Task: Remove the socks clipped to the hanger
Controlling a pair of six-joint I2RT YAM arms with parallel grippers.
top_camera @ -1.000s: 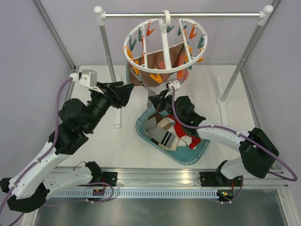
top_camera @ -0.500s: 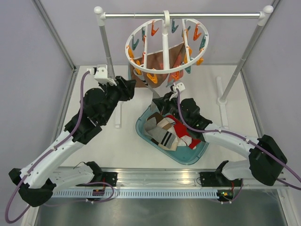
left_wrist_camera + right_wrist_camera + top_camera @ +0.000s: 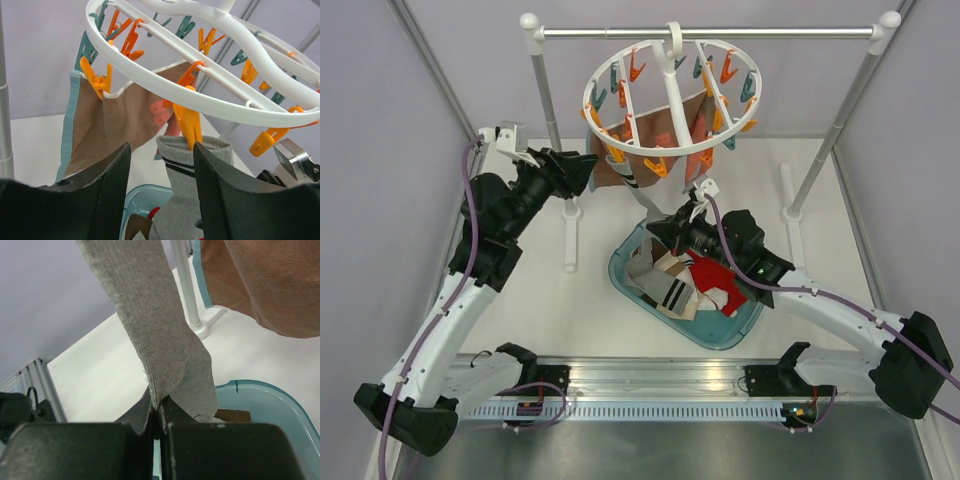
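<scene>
The white ring hanger [image 3: 672, 62] hangs by its hook from the rail, with orange and teal clips all round. A grey sock with dark stripes [image 3: 638, 190] is held by an orange clip [image 3: 189, 124] at the ring's front. It stretches down to my right gripper [image 3: 656, 228], which is shut on the sock's lower end [image 3: 150, 330]. My left gripper [image 3: 586, 170] is open at the ring's left side. In its wrist view the sock's cuff [image 3: 192, 165] and the clip sit between its fingers [image 3: 107, 192], nearer the right one, with no contact that I can see.
A brown cloth with a teal edge [image 3: 665, 125] is clipped under the ring, behind the sock. A teal basin [image 3: 620, 270] below holds several loose socks [image 3: 695, 280]. The metal rail [image 3: 770, 32] rests on white posts [image 3: 548, 100] at the back.
My right gripper has pulled the sock's end away from the ring, drawing it taut. My left arm has lowered and its gripper stays by the clip. The ring has swung slightly.
</scene>
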